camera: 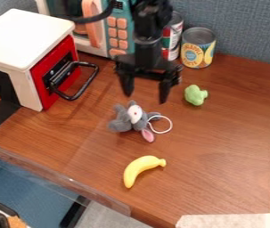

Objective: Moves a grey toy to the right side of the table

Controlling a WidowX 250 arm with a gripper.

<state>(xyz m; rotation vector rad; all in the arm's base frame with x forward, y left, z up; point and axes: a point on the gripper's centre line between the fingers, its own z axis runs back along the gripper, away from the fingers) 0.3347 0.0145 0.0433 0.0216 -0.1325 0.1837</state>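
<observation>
– Is the end effector [145,97] holding anything?
– No, it's open, its two fingers spread wide and pointing down over the surface [229,138].
– And the grey toy [122,121]?
– Lying just beyond the fingertips on the camera's side, apart from them. It has a pink ear [148,135], and a white loop [170,126] lies against it, toward the right of the view.
– What's that green toy [195,95]?
– I can't tell exactly, but it sits near the end effector, to its right as the camera sees it.
– The banana [141,169]?
– Farther from the end effector than the grey toy, toward the camera.
– What about behind the end effector?
– A toy microwave [118,22], and two cans: one [173,39] close behind it, the other [198,48] behind and to the right.
– And on its left?
– A white box [25,38] with a red front [49,71] and a black handle [88,84].
</observation>
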